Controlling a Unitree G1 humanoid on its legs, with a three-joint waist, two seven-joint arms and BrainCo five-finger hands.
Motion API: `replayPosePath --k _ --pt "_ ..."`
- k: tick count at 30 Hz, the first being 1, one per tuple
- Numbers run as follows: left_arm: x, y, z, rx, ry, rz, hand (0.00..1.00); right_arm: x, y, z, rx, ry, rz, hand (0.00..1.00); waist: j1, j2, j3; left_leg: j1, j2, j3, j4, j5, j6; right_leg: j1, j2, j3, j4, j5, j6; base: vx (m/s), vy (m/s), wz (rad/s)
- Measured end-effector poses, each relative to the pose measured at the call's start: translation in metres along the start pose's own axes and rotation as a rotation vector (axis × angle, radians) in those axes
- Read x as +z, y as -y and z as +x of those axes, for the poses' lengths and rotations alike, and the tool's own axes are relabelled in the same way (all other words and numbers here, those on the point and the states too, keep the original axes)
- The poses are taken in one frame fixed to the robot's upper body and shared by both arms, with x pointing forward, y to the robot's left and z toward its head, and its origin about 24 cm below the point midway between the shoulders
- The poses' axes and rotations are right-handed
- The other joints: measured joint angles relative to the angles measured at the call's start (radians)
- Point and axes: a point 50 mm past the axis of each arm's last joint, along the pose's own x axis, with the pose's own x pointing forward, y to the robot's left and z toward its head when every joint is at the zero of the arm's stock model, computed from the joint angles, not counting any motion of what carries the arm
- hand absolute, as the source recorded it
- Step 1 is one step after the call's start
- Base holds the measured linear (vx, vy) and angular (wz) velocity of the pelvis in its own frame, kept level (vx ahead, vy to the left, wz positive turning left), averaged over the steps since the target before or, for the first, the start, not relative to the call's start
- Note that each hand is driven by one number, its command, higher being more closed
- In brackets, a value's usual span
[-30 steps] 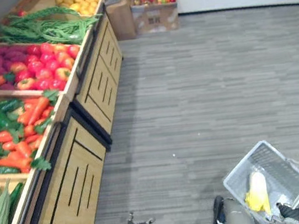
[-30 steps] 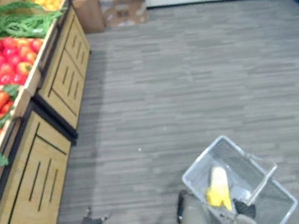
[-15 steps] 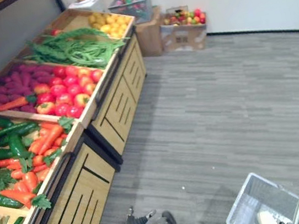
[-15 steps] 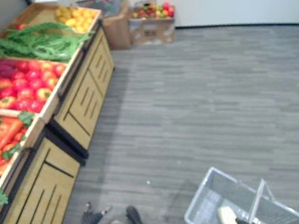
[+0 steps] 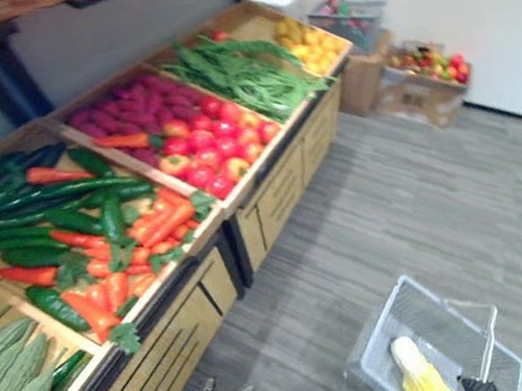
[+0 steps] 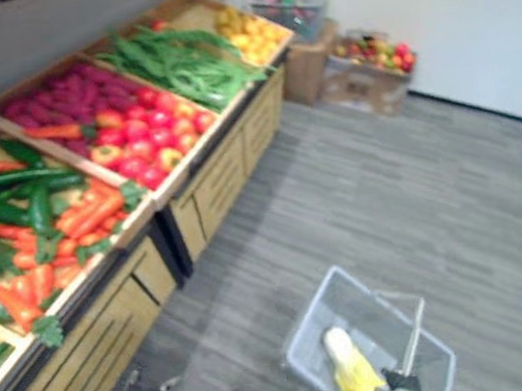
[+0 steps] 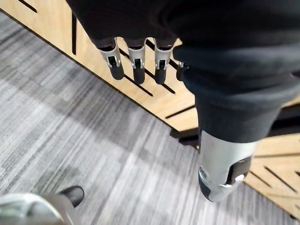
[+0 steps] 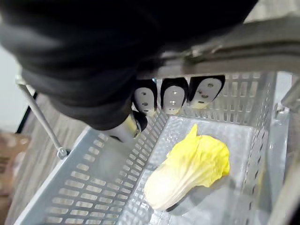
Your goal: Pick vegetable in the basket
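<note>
The stand (image 5: 270,189) carries carrots (image 5: 162,219) and cucumbers (image 5: 66,194) in the bin near its front edge. They look firm, light and probably slick, so a pinch at mid-length should suit. The left hand (image 7: 137,63) hangs by the stand's front, fingers straight and empty. The right hand (image 8: 171,96) seems curled round the handle (image 8: 225,49) of the basket (image 8: 84,187). A soft, bruisable cabbage (image 8: 192,166) lies on the basket's floor.

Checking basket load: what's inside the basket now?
One yellow-white napa cabbage lies on the basket floor. The right hand, curled round the handle, hides part of the floor beneath it.
</note>
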Motion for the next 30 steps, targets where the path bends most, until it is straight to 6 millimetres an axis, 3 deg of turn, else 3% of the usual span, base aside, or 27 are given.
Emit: replayPosePath --k 2,3,5,8,10,12,13,14,16,17,19,21,24,28,30 --pt "-0.009 -0.006 -0.002 0.018 -0.033 0.016 0.0 0.001 0.006 0.001 -0.016 0.015 0.005 1.0 -0.001 0.006 0.004 0.068 -0.014 -0.108 -0.043 0.003 -0.007 -0.079 0.029 -0.029 -0.004 -0.082 -0.075 0.3 -0.015 1.57" --pt "-0.009 -0.007 -0.001 0.023 -0.034 0.013 0.0 -0.002 0.01 0.0 -0.034 0.004 0.023 1.0 -0.002 0.003 0.008 0.085 -0.023 -0.165 -0.047 0.004 -0.005 -0.108 0.028 -0.036 -0.047 -0.129 -0.078 0.31 -0.097 1.84" --pt "-0.006 -0.008 0.0 0.042 -0.038 -0.036 0.0 -0.011 0.019 -0.001 -0.07 -0.027 0.056 1.0 0.0 0.006 0.016 0.113 -0.024 -0.298 -0.04 -0.005 -0.01 -0.157 0.053 0.01 -0.222 -0.162 -0.116 0.33 -0.143 1.89" --pt "-0.007 -0.004 -0.001 0.056 -0.059 -0.104 0.0 -0.018 0.021 -0.004 -0.083 -0.045 0.077 1.0 0.001 0.018 0.024 0.143 0.006 -0.461 -0.015 -0.036 -0.048 -0.153 0.093 0.136 -0.571 -0.156 -0.122 0.38 -0.236 1.63" --pt "-0.006 -0.002 -0.001 0.058 -0.064 -0.128 0.0 -0.017 0.018 -0.004 -0.077 -0.041 0.087 1.0 0.005 0.023 0.029 0.148 0.036 -0.535 0.017 -0.069 -0.081 -0.148 0.097 0.16 -0.711 -0.15 -0.118 0.44 -0.357 1.45" --pt "-0.008 -0.002 -0.002 0.066 -0.075 -0.155 0.0 -0.018 0.016 -0.005 -0.074 -0.04 0.099 1.0 0.012 0.004 0.038 0.147 0.05 -0.541 0.062 -0.1 -0.126 -0.123 0.084 0.163 -0.793 -0.102 -0.122 0.36 -0.405 1.24" --pt "-0.011 -0.007 -0.002 0.082 -0.077 -0.155 0.0 -0.024 0.014 -0.009 -0.072 -0.049 0.107 1.0 0.007 -0.027 0.039 0.149 0.046 -0.537 0.091 -0.135 -0.162 -0.091 0.057 0.162 -0.812 -0.043 -0.133 0.32 -0.525 1.28" --pt "-0.01 -0.004 -0.001 0.079 -0.089 -0.174 0.0 -0.025 0.017 -0.009 -0.074 -0.054 0.11 1.0 0.008 -0.01 0.041 0.152 0.082 -0.539 0.113 -0.19 -0.186 -0.087 0.07 0.123 -0.756 -0.046 -0.1 0.33 -0.603 1.17" --pt "-0.015 0.005 -0.006 0.07 -0.109 -0.212 0.0 -0.018 0.022 -0.006 -0.094 -0.034 0.134 1.0 0.019 0.036 0.037 0.153 0.138 -0.523 0.116 -0.188 -0.196 -0.093 0.107 0.085 -0.726 -0.094 -0.129 0.25 -0.429 0.47" --pt "-0.02 0.012 -0.01 0.063 -0.135 -0.243 0.0 -0.014 0.026 -0.005 -0.1 -0.023 0.145 1.0 0.025 0.074 0.037 0.166 0.178 -0.503 0.088 -0.158 -0.231 -0.096 0.132 0.058 -0.696 -0.132 -0.154 0.25 -0.37 0.26" --pt "-0.025 0.013 -0.013 0.075 -0.166 -0.287 0.0 -0.013 0.029 -0.004 -0.112 -0.024 0.169 1.0 0.023 0.084 0.036 0.174 0.197 -0.506 0.06 -0.114 -0.242 -0.09 0.138 0.028 -0.674 -0.161 -0.174 0.21 -0.354 0.4" --pt "-0.03 0.012 -0.014 0.1 -0.2 -0.371 0.0 -0.024 0.032 -0.006 -0.14 -0.071 0.219 1.0 0.01 0.084 0.036 0.165 0.225 -0.508 0.046 -0.049 -0.244 -0.046 0.147 -0.036 -0.7 -0.183 -0.197 0.19 -0.303 0.7" --pt "-0.035 0.01 -0.015 0.118 -0.229 -0.426 0.0 -0.031 0.038 -0.007 -0.17 -0.104 0.261 1.0 -0.003 0.082 0.034 0.144 0.249 -0.48 0.03 0.01 -0.253 -0.007 0.154 -0.099 -0.75 -0.183 -0.201 0.17 -0.22 0.68" --pt "-0.037 0.006 -0.015 0.138 -0.243 -0.45 0.0 -0.044 0.047 -0.01 -0.222 -0.164 0.339 1.0 -0.02 0.066 0.028 0.128 0.257 -0.298 -0.025 0.095 -0.272 0.033 0.117 -0.173 -0.803 -0.175 -0.211 0.1 -0.036 0.58" --pt "-0.042 0.003 -0.016 0.159 -0.265 -0.464 0.0 -0.049 0.05 -0.011 -0.244 -0.195 0.368 1.0 -0.028 0.061 0.025 0.126 0.247 -0.222 -0.021 0.108 -0.278 0.062 0.104 -0.184 -0.827 -0.166 -0.199 0.08 0.054 0.4"
